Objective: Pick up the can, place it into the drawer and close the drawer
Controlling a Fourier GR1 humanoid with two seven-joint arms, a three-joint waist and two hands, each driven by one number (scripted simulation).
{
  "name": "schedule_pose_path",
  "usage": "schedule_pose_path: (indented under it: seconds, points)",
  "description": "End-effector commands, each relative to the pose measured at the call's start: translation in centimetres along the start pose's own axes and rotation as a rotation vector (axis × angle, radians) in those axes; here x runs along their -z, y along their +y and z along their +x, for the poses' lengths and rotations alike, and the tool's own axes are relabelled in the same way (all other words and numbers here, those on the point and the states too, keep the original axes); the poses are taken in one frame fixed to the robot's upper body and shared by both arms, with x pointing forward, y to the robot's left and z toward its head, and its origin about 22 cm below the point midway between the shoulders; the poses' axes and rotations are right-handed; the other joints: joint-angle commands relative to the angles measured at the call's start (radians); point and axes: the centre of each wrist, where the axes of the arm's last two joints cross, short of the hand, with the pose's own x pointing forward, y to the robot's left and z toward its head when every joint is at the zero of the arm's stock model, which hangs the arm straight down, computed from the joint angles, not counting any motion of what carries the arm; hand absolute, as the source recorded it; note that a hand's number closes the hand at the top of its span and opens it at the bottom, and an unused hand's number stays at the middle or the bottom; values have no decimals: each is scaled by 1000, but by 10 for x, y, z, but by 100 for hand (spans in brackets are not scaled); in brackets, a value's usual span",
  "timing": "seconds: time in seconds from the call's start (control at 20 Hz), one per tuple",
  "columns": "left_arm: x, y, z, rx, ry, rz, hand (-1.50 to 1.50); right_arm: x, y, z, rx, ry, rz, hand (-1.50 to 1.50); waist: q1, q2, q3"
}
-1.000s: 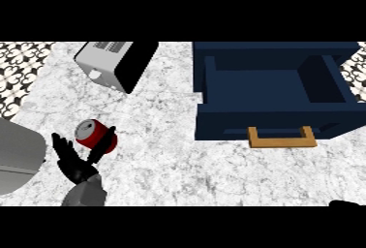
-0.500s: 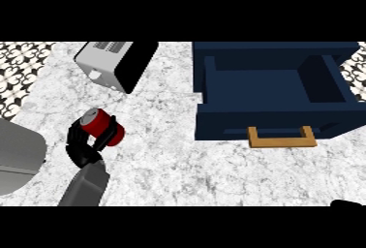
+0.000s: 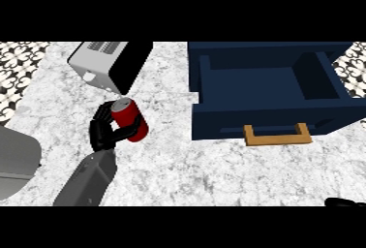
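A red can (image 3: 130, 119) with a grey top is held in my left hand (image 3: 104, 131), whose black fingers curl round its left side, left of centre over the marble counter. It tilts slightly, top toward the toaster. The dark blue drawer (image 3: 271, 114) stands open at the upper right, its inside bare, with a tan handle (image 3: 277, 135) on its front. Only a black tip of my right hand (image 3: 346, 202) shows at the lower right edge.
A white and black toaster (image 3: 111, 63) stands at the back left, just beyond the can. A grey rounded object (image 3: 14, 162) sits at the left edge. Patterned tiles (image 3: 18, 63) border the marble counter (image 3: 214, 169) at the far left and right.
My left hand has carried the can up and to the right, toward the drawer. The drawer and the right hand have not moved.
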Motion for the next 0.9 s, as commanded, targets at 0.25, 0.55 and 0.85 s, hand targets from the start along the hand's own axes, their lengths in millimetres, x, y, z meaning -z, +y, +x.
schedule_pose_path:
  seconds: [0.25,0.55,0.85]
  points:
    - [24,-42,39,2,14,-472,150,1,-9,-5,-27,-7,-55,-150,36,-8,2]
    - [25,-100,85,29,-58,-537,150,2,-19,6,-37,-11,-53,-150,38,-10,2]
    - [28,-140,157,13,-44,-604,150,5,-7,10,-47,-10,-48,-150,40,-9,2]
